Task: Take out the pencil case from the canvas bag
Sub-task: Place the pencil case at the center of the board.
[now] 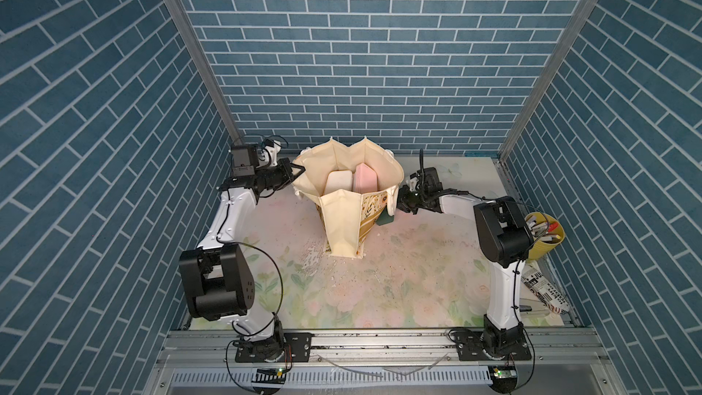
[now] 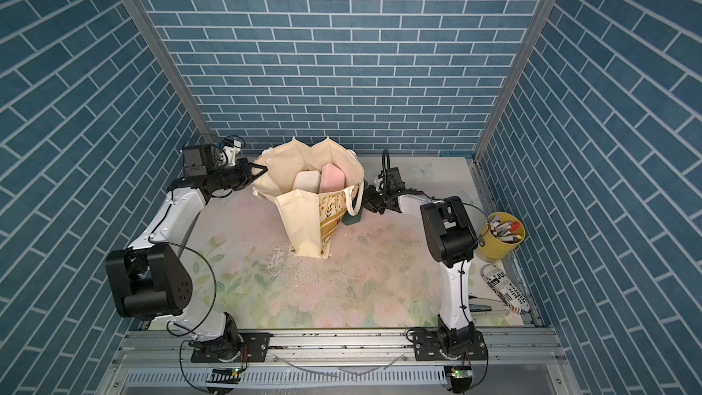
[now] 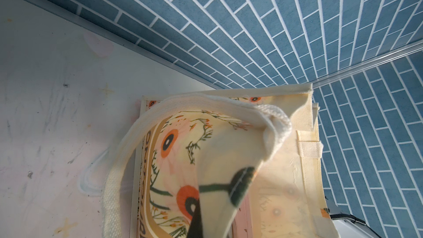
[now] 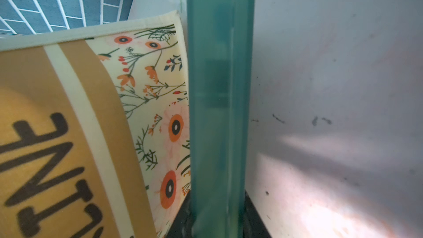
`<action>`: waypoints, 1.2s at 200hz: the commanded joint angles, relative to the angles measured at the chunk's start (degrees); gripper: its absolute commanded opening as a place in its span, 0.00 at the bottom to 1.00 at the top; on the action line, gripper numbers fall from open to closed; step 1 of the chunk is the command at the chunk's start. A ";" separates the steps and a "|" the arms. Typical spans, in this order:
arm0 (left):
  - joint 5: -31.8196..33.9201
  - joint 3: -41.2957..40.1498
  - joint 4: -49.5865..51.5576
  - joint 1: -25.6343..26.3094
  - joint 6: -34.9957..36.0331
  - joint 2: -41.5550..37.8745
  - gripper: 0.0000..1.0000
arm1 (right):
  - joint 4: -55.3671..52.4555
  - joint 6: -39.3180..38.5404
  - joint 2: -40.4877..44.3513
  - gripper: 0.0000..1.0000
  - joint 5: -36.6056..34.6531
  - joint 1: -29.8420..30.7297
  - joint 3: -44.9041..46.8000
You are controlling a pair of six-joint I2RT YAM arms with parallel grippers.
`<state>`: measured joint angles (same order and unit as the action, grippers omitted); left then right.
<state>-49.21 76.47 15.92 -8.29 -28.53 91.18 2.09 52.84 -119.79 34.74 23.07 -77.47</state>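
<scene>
The cream canvas bag (image 1: 342,222) stands open in the middle of the table, seen in both top views (image 2: 300,222). A white case (image 1: 338,182) and a pink case (image 1: 365,180) stand upright inside it. My left gripper (image 1: 298,172) is shut on the bag's left rim, and the left wrist view shows a fold of printed fabric (image 3: 229,147) between the fingers. My right gripper (image 1: 399,205) is shut on a teal pencil case (image 4: 219,88). That case is outside the bag, right beside its printed panel (image 4: 68,111), and looks dark green in a top view (image 2: 351,218).
A yellow pen cup (image 1: 543,235) full of markers stands at the right edge, behind my right arm's elbow. A newsprint-patterned pouch (image 1: 543,290) lies in front of it. Blue brick walls close in the table at the back and on both sides.
</scene>
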 commanded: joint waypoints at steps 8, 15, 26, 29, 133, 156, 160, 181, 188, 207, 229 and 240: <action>-1.04 -0.85 -1.08 -0.56 0.16 -1.57 0.00 | -3.32 -0.81 -0.26 0.06 -0.62 -0.28 -1.98; -1.08 -0.80 -1.07 -0.57 0.19 -1.45 0.00 | -3.57 -0.81 -0.07 0.09 -0.79 -0.31 -1.90; -1.24 -0.72 -1.05 -0.55 0.06 -1.35 0.00 | -4.30 -0.89 0.15 0.16 -1.26 -0.51 -1.75; -1.24 -0.71 -1.07 -0.51 0.06 -1.40 0.00 | -4.61 -0.94 0.21 0.18 -1.52 -0.60 -1.68; -2.21 -1.01 -2.19 -0.54 -0.12 -2.14 0.00 | -15.39 -5.47 5.11 0.55 -11.33 -1.27 -1.58; -2.49 -1.01 -2.46 -0.54 -0.53 -2.12 0.00 | -15.83 -5.47 7.07 0.55 -12.66 -1.23 -0.34; -2.55 -0.98 -2.58 -0.56 -0.56 -2.22 0.00 | -15.83 -5.47 7.46 0.55 -12.83 -1.27 -0.13; -2.39 -1.32 -3.07 -0.58 -0.47 -2.75 0.00 | -15.80 -5.47 9.65 0.54 -13.18 -1.27 1.28; -2.30 -1.43 -3.14 -0.55 -0.40 -2.76 0.00 | -15.86 -5.55 10.35 0.54 -13.21 -1.27 1.67; -2.43 -1.46 -3.30 -0.57 -0.56 -2.66 0.00 | -16.59 -5.81 12.34 0.54 -13.30 -1.25 2.22; -2.39 -1.58 -3.63 -0.50 -0.56 -2.66 0.00 | -17.72 -6.42 15.16 0.53 -13.88 -1.18 2.71; -2.33 -1.75 -3.94 -0.58 -0.52 -2.87 0.00 | -18.14 -6.60 16.96 0.53 -14.50 -1.17 3.32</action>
<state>-50.28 75.35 14.41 -8.34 -29.21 90.59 -13.45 48.60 -107.24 22.20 21.80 -76.62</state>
